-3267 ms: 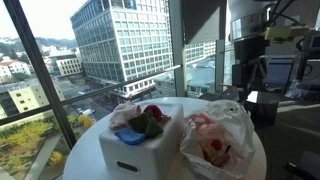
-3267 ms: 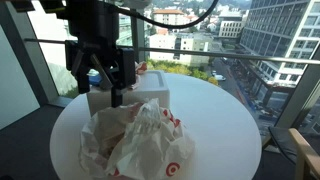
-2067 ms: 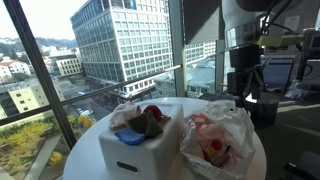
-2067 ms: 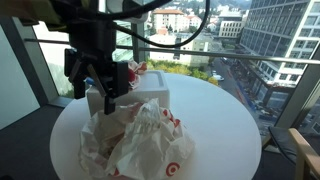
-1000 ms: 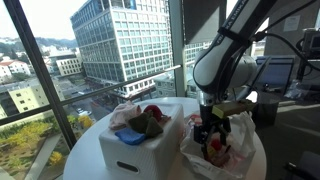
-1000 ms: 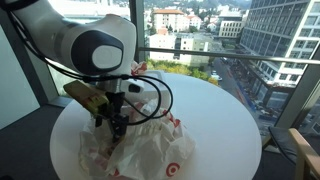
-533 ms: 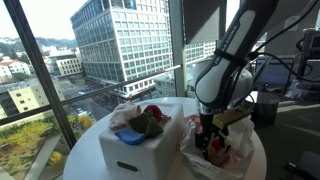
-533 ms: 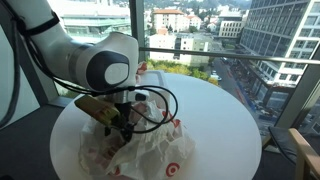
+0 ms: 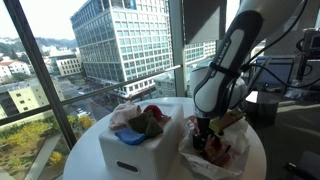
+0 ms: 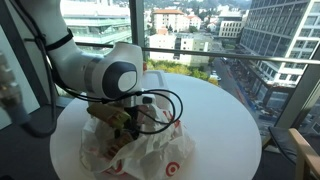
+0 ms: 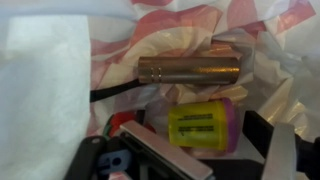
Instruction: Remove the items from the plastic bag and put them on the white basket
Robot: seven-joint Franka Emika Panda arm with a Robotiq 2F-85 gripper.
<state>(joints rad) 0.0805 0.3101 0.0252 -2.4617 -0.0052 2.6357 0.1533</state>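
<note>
Over the round tabletop [image 10: 225, 110] the gripper [image 9: 204, 138] has dropped into the bag [image 9: 240, 150], jaws wide open and empty, a yellow-and-purple item [image 11: 200, 125] between them, so a grasp looks next; the basket [image 9: 130, 155] waits beside.

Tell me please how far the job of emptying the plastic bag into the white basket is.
Done: the white basket holds a heap of red, dark and blue items. In hand: the gripper is down in the plastic bag, open over a yellow-and-purple container, not yet closed. Left: that container and a metallic cylinder beside it lie in the bag.
</note>
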